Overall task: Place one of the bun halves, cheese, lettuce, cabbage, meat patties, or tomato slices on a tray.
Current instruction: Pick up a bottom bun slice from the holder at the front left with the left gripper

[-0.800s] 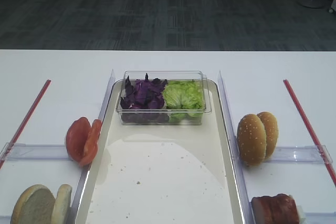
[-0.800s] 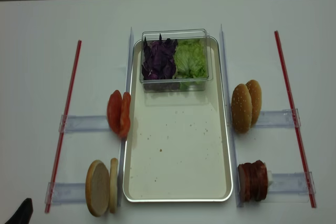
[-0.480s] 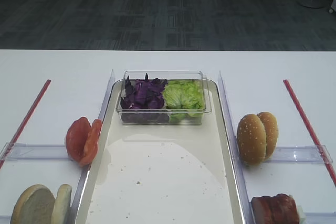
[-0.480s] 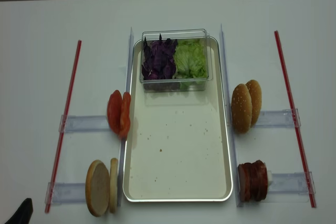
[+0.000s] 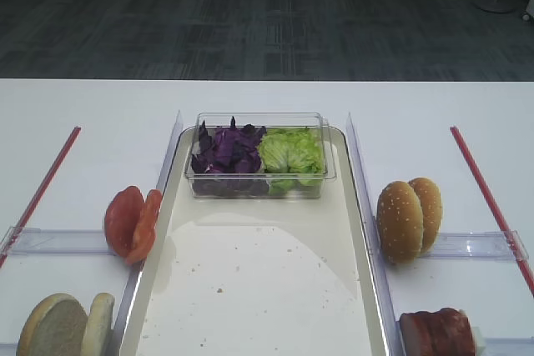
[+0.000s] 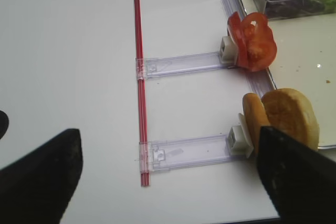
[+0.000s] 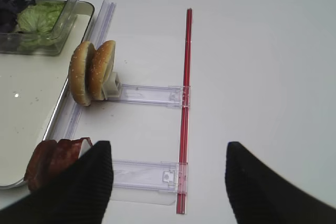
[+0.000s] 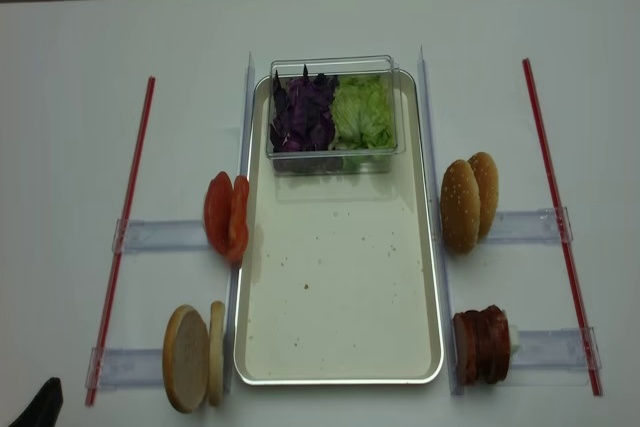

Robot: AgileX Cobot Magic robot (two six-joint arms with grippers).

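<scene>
A: What is lying nearest?
B: Both tools, left tool and right tool, are gaping wide, holding nothing. Pale bun halves are standing on edge just left of the tray.
A: Farther back?
B: Tomato slices, then cabbage and lettuce are sitting in a clear tub.

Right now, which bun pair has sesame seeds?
The sesame bun pair right of the tray, golden-brown and domed; the plain bun halves on the left are pale, seedless.

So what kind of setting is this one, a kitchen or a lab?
Probably a lab bench staged as a burger station: a white table marked with red strips, clear ingredient holders, and carpeted office floor behind.
</scene>
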